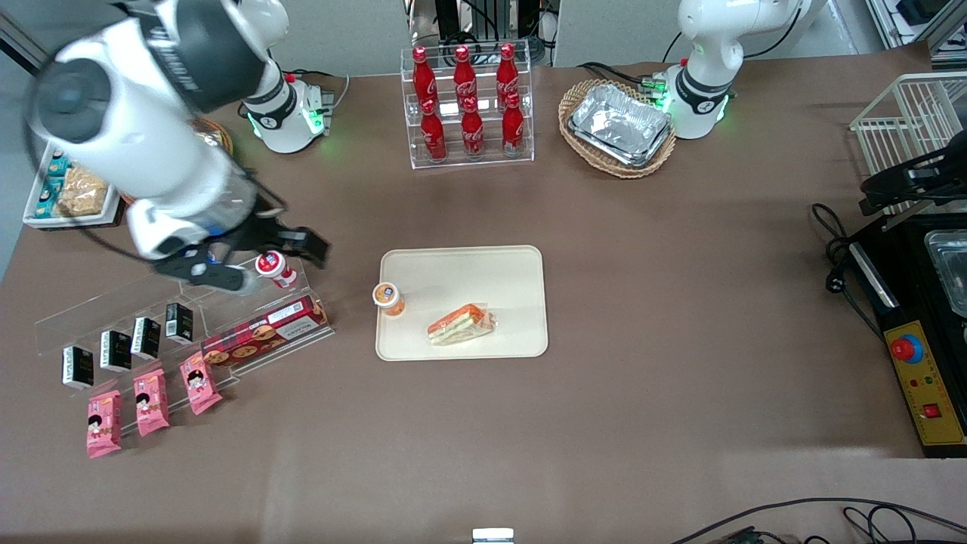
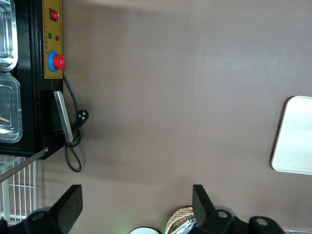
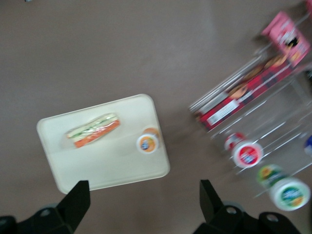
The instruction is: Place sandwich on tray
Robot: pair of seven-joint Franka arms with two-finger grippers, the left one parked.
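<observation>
On the cream tray (image 1: pixel 462 264), the wrapped sandwich (image 1: pixel 461 324) lies flat in the part nearest the front camera, its orange filling showing. Standing at the tray's edge toward the working arm's end is a small orange-lidded cup (image 1: pixel 388 298). The gripper (image 3: pixel 142 207) hangs above the table, fingers spread wide and holding nothing, near the clear snack rack (image 1: pixel 189 317) with its red cookie box (image 1: pixel 264 331).

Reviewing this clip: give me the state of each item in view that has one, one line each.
sandwich: wrapped, lying flat on the tray.
tray: flat on the table, holding the sandwich and an orange-lidded cup.
gripper: open, empty, raised above the clear snack rack.
red cookie box: lying on the rack.
</observation>
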